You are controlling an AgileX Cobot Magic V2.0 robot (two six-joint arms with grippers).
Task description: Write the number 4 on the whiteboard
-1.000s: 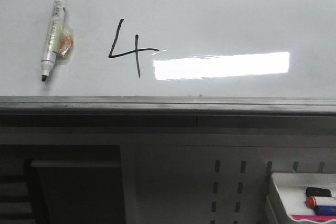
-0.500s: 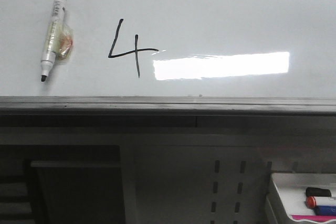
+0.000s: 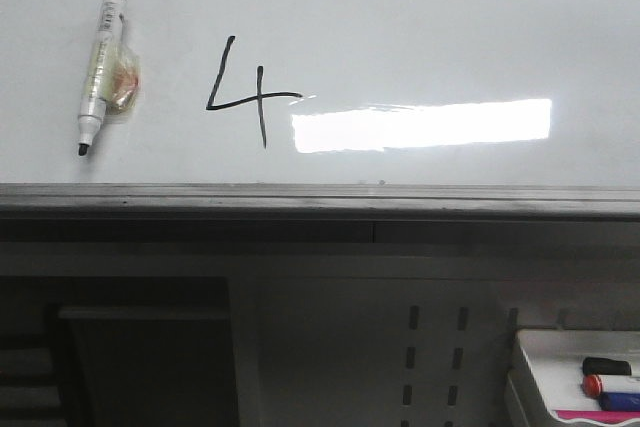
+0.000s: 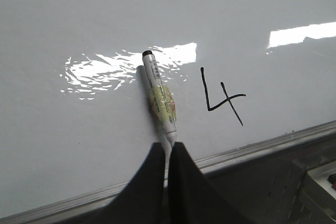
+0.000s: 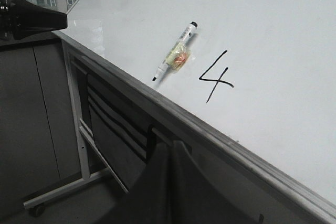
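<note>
The large glossy white whiteboard [image 3: 420,17] fills the upper half of the front view, closed along its lower edge by a grey metal ledge [image 3: 320,199]. The hand-drawn black number 4 [image 3: 248,92] sits left of centre, its lowest stroke ending a little above the ledge. Well to its left, apart from it, a white-barrelled black-capped marker [image 3: 100,72] with a yellowish wad stuck to its middle clings to the board, tip slanting down toward the ledge. Right of the 4 the board is bare apart from a bright rectangular glare. At lower right, below the ledge, a small white tray [image 3: 540,367] holds coloured markers. In the left wrist view the left gripper [image 4: 168,153] has its dark fingers pressed together just below the marker's tip, holding nothing. The right gripper [image 5: 169,156] is likewise clenched on nothing, below the ledge and clear of the board.
</note>
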